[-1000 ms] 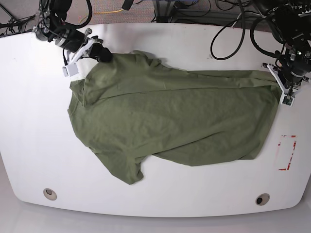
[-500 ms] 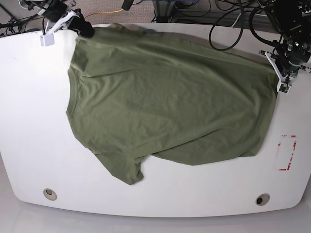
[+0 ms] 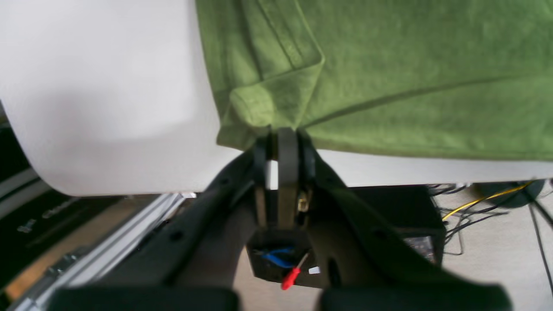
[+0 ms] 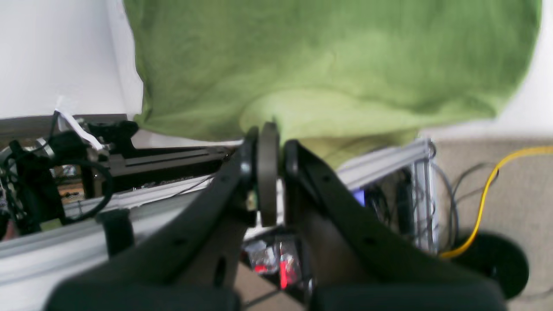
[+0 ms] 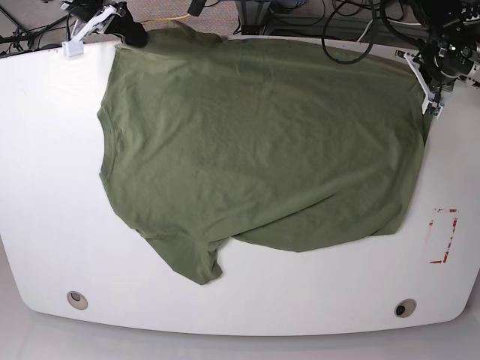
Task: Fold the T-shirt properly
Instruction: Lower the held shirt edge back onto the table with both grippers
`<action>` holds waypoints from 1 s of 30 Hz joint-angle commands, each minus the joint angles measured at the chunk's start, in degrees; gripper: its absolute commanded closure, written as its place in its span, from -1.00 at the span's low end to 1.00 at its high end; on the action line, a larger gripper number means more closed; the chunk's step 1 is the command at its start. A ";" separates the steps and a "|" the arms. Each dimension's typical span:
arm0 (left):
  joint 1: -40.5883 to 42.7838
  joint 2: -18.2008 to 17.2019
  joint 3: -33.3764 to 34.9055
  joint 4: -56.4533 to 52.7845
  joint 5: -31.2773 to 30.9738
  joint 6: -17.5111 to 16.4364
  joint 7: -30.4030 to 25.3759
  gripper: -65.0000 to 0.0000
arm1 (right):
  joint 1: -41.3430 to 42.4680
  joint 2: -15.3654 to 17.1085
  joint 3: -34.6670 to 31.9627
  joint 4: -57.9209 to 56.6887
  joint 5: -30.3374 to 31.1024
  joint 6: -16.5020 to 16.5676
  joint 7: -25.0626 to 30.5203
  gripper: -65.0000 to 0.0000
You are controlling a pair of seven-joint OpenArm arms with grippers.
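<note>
T-shirt (image 5: 262, 142): spread over the white counter (image 5: 45, 225); its far edge is stretched taut between the two tools, its body hangs forward of both, toward the near rim.
Left tool (image 3: 281, 134): jaws closed narrow on a folded hem corner, at the counter's far rim.
Right tool (image 4: 268, 125): pinched on the opposite far corner, cloth bulging just ahead of it.
Long axis: runs tool to tool.
Nearer arm: neither; each holds its own end, so the fold likely has to be drawn forward by both together.

Black claw (image 3: 283, 142) arms, white brackets, black cables.
</note>
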 commanded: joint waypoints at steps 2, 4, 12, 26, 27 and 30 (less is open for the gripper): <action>-3.24 -0.98 -0.89 1.17 0.14 0.14 -0.31 1.00 | 1.69 0.64 0.58 0.86 1.22 0.11 0.96 1.00; -5.09 -1.15 -0.89 1.17 0.22 0.14 -0.31 1.00 | 3.62 0.64 0.58 0.77 1.05 0.03 0.96 1.00; -14.67 -1.42 0.34 0.46 0.75 0.14 -0.31 1.00 | 12.24 1.95 0.14 -0.02 -4.49 0.29 0.88 1.00; -28.47 -3.26 7.99 -12.02 0.66 0.14 -0.48 1.00 | 27.36 3.62 -0.03 -11.62 -11.00 0.29 0.88 1.00; -29.26 -3.35 8.07 -13.16 0.66 0.14 -0.48 1.00 | 28.15 3.89 -0.03 -12.77 -11.00 0.29 0.88 1.00; -31.72 -3.44 8.07 -17.29 0.66 0.14 -2.42 1.00 | 31.14 4.33 -0.03 -16.90 -11.08 0.29 0.88 1.00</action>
